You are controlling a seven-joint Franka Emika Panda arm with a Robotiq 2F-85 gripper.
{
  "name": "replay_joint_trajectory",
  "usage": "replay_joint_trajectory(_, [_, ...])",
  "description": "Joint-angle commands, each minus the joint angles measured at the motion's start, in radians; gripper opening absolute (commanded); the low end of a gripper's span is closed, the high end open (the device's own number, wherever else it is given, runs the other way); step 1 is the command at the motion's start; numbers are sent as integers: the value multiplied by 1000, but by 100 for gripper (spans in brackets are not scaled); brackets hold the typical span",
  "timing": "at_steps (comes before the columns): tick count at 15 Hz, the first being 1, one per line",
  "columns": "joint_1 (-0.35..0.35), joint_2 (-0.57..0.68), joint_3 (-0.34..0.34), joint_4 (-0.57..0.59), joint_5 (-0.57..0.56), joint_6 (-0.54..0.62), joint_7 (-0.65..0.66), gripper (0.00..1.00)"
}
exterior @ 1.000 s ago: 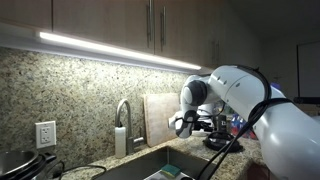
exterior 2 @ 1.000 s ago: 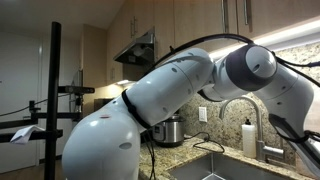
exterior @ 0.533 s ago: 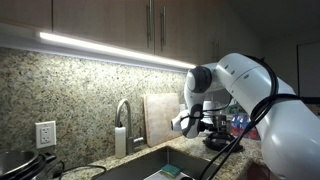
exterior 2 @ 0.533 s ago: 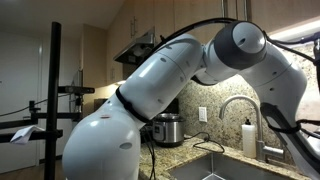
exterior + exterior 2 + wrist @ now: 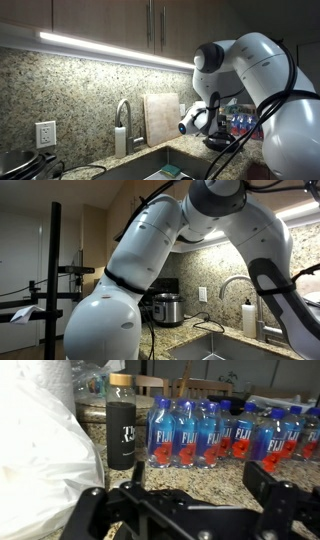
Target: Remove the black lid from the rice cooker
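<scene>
The rice cooker (image 5: pixel 168 310) stands on the granite counter left of a wall outlet, squat, with a grey metallic body. The black lid (image 5: pixel 167 298) rests on the counter near my gripper. My gripper (image 5: pixel 214 123) hangs above the counter on the far side of the sink, well away from the cooker, and faces a row of water bottles. In the wrist view the gripper (image 5: pixel 200 485) is open. Its two dark fingers (image 5: pixel 272 488) stand wide apart with the black lid and granite between them. The cooker does not appear in the wrist view.
A steel sink (image 5: pixel 150 166) with a curved faucet (image 5: pixel 123 118) lies between gripper and cooker. A tan cutting board (image 5: pixel 160 118) leans on the backsplash. Several Fiji bottles (image 5: pixel 200 435), a black bottle (image 5: pixel 121 425) and a white plastic bag (image 5: pixel 40 440) stand ahead of the gripper.
The arm's upper joints have risen and swung to the right in one exterior view. The gripper has shifted slightly right and stayed open.
</scene>
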Motion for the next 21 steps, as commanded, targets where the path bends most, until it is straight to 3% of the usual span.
replay_joint_trajectory(1, [-13, -242, -44, -249, -250, 145, 40, 100])
replay_joint_trajectory(4, [-26, -343, -82, -299, -444, 278, 0, 100])
replay_joint_trajectory(5, [-13, -240, -69, -235, -351, 201, 20, 100])
replay_joint_trajectory(8, [-18, -317, -86, -276, -418, 259, 15, 100])
replay_joint_trajectory(12, [-8, -305, -74, -288, -450, 263, 8, 100])
replay_joint_trajectory(18, [18, -287, -25, -288, -688, 502, 72, 100])
replay_joint_trajectory(21, [12, -331, -22, -296, -886, 646, 145, 100])
